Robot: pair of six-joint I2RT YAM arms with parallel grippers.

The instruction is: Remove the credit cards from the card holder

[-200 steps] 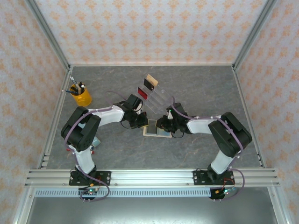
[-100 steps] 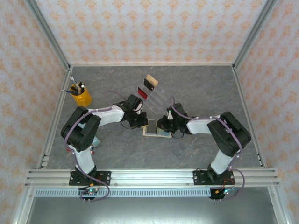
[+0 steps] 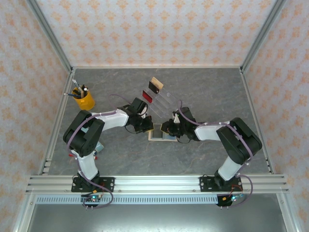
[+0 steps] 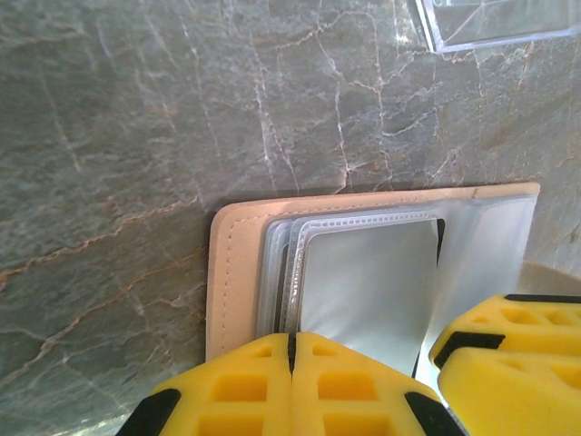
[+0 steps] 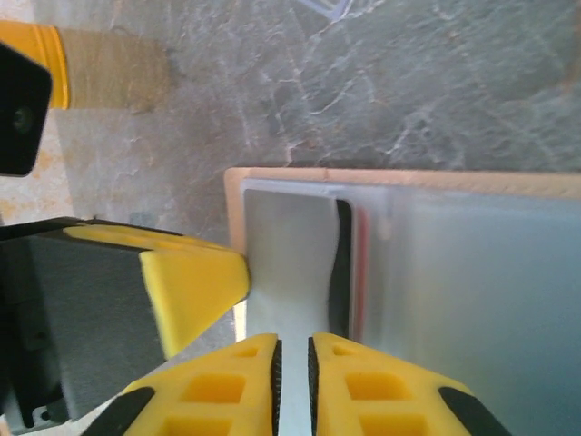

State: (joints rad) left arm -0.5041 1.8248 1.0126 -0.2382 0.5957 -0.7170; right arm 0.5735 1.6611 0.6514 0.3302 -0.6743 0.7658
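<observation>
Card holder (image 4: 238,272) lies open, flat on the table (image 3: 217,96), both grippers at it. Left gripper (image 4: 290,381): fingers closed together over the holder's left part; whether it pins anything cannot be told. Right gripper (image 5: 292,381): narrowed onto a clear pocket leaf of the holder. Dark card (image 5: 341,263) sits in a pocket, just beyond the right gripper. Beyond the holder, red card, black card and tan card (image 3: 154,85) stand in a clear stand (image 3: 166,99). Judgement: three cards out, one left to pull

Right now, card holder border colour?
Tan; the card holder border shows best in the left wrist view.
</observation>
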